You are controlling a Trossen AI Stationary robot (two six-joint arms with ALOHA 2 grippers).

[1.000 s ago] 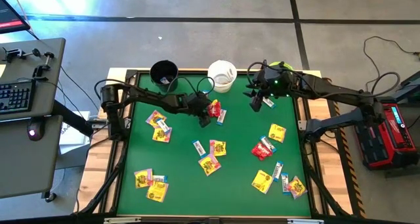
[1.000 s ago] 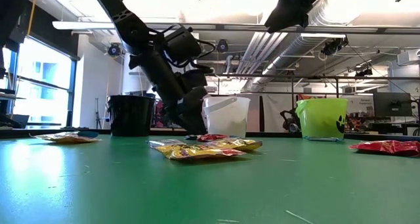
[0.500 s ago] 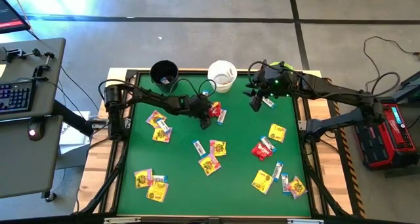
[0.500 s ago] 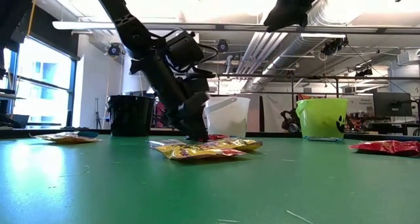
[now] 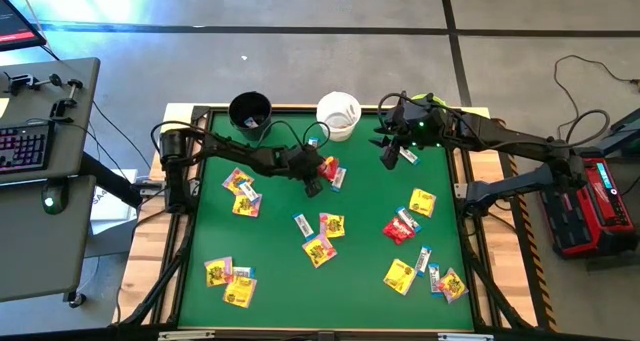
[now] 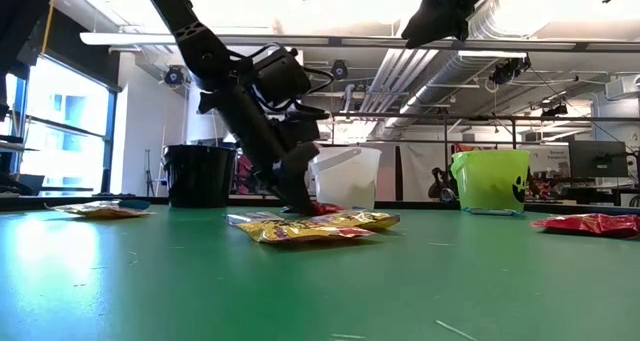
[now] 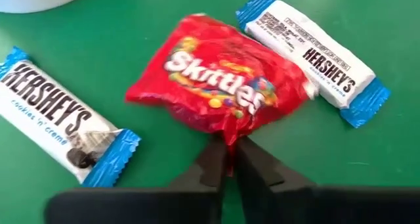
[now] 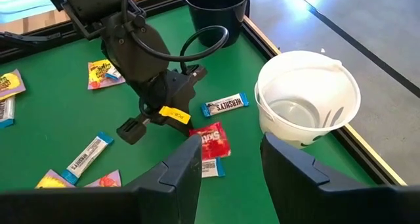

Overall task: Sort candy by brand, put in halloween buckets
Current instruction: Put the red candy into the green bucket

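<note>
Below, my left fingers (image 7: 230, 159) pinch the edge of a red candy packet (image 7: 220, 86) lying flat on the green worktop (image 5: 290, 271), between two white-and-blue bars (image 7: 59, 115), near the white bucket (image 5: 338, 114). My right fingers (image 8: 230, 161) hover apart, holding nothing, above the worktop's far side beside the lime green bucket (image 6: 490, 181); the black bucket (image 5: 250, 110) stands at the far left.

Lab: exposed ceiling ducts (image 6: 500, 21)

Glossy red packet (image 7: 220, 86), matt green table (image 7: 164, 27)
</note>
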